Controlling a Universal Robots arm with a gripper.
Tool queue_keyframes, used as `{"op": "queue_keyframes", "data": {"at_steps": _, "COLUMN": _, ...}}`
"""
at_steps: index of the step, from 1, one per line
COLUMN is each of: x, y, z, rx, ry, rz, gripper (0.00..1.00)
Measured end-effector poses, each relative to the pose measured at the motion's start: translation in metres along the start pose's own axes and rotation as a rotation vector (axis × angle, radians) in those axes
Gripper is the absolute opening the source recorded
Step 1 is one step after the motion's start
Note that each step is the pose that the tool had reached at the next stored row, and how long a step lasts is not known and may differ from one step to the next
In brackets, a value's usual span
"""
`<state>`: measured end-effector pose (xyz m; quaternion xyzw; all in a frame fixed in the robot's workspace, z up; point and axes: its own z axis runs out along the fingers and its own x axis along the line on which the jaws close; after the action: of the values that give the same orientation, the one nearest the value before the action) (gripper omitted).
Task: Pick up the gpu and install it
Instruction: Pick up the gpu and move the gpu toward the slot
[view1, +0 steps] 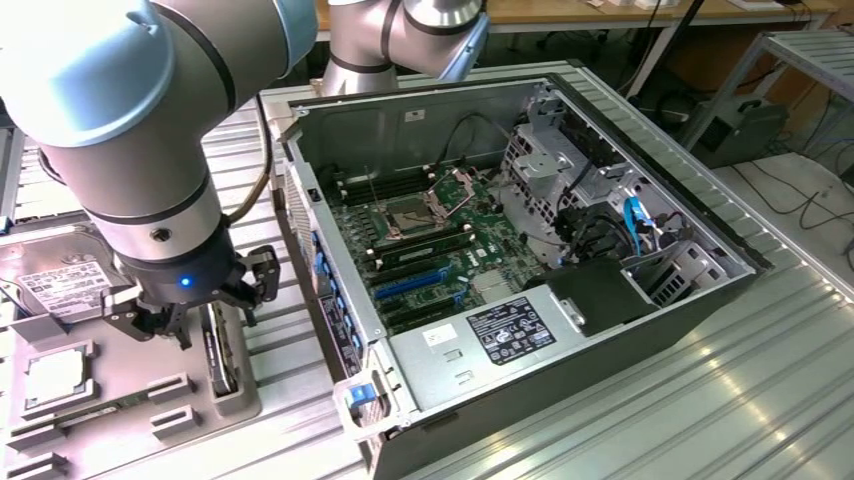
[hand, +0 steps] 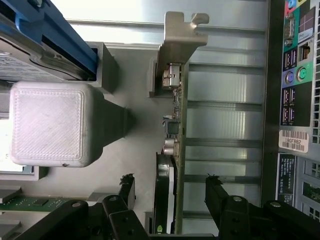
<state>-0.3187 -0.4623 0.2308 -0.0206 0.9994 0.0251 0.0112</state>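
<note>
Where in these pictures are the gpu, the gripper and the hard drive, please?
gpu (hand: 176, 50): wrist view, on its silver end bracket.
gripper (hand: 170, 182): wrist view, midway between its open fingertips.
hard drive (view1: 54, 285): exterior view, on its white label.

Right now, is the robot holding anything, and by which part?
Nothing is held. The fingers stand open on either side of the gpu, at its fan end, not touching it.

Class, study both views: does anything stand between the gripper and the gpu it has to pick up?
Nothing visible does. In the wrist view the gpu stands on edge on the grey tray. The open gripper has one finger on each side of it, with bare gaps between.
</note>
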Motion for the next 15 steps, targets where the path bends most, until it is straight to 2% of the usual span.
{"op": "queue_keyframes", "data": {"at_steps": 9, "x": 0.0000, "y": -0.0001, "z": 0.0000, "rx": 0.0001, "ry": 0.0001, "rz": 0.000, "gripper": 0.66}}
{"op": "queue_keyframes", "data": {"at_steps": 10, "x": 0.0000, "y": -0.0001, "z": 0.0000, "rx": 0.0000, "ry": 0.0000, "rz": 0.000, "gripper": 0.60}}
{"op": "queue_keyframes", "data": {"at_steps": 11, "x": 0.0000, "y": -0.0001, "z": 0.0000, "rx": 0.0001, "ry": 0.0001, "rz": 0.000, "gripper": 0.60}}
{"op": "queue_keyframes", "data": {"at_steps": 14, "x": -0.0002, "y": -0.0001, "z": 0.0000, "rx": 0.0001, "ry": 0.0001, "rz": 0.000, "gripper": 0.41}}
{"op": "queue_keyframes", "data": {"at_steps": 15, "x": -0.0001, "y": -0.0001, "z": 0.0000, "rx": 0.0001, "ry": 0.0002, "rz": 0.000, "gripper": 0.41}}
